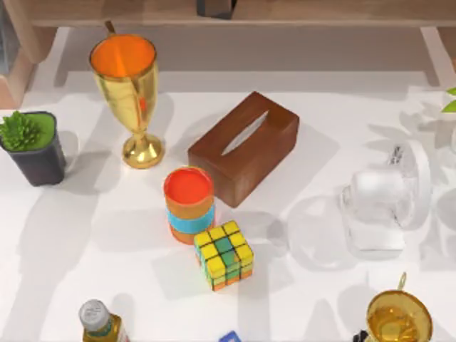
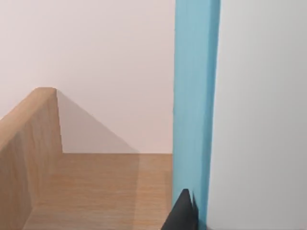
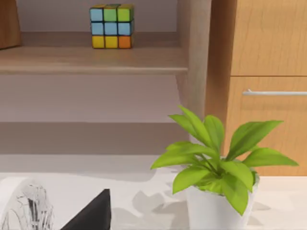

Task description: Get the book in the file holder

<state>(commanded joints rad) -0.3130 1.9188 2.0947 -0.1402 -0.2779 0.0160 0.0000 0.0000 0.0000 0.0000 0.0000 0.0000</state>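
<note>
Your left pincer (image 2: 184,213) pinches the blue book (image 2: 194,105) upright over the wooden holder (image 2: 96,187), so lower it straight, keeping it vertical and clear of the wall at nine o'clock.

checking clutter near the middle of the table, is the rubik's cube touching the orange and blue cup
Cannot tell. In the top view the rubik's cube sits right against the lower edge of the orange and blue cup; their outlines meet, with no plain gap or contact.
</note>
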